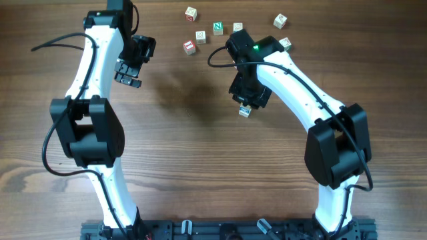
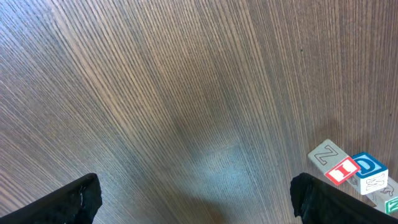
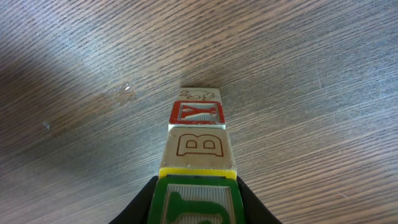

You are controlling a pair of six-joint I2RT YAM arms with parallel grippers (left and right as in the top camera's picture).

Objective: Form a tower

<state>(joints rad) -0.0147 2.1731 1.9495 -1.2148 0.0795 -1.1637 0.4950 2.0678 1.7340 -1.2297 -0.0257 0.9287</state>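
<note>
The tower is a narrow stack of pale letter cubes. From above I see a red-framed Y face and a B face below a yellow edge. My right gripper is shut on a green-faced cube at the stack's top. I cannot tell whether that cube rests on the stack. In the overhead view the tower pokes out just below the right gripper, mid-table. My left gripper is open at the far left, holding nothing. Only bare wood lies between the jaws of the left gripper.
Several loose letter cubes lie at the far side, among them a red one, a green N cube and a pale one. The left wrist view catches a red I cube and a blue D cube beside its right finger.
</note>
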